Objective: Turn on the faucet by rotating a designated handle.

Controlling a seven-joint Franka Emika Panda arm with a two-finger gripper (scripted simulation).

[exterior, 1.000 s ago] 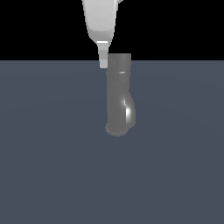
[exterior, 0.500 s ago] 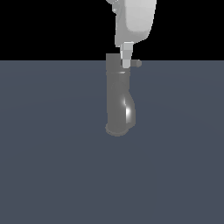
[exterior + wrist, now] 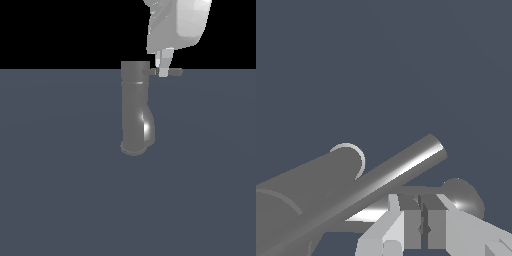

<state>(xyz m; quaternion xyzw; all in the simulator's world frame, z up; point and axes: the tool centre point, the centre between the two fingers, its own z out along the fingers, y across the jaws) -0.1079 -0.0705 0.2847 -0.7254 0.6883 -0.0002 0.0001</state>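
from the glossy grey faucet's top cap, thin straight handle (image 3: pixel 172 72) juts sideways, white gripper (image 3: pixel 163 71) nearly closed at it

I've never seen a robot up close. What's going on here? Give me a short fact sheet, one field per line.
scene: simulator render, plain grey floor
main object: faucet, glossy grey, standing upright
handle: thin rod sticking out of the cap toward the exterior view's right
end effector: white, reaching down from above onto the handle
fingers: nearly closed together; whether they clamp the handle is unclear
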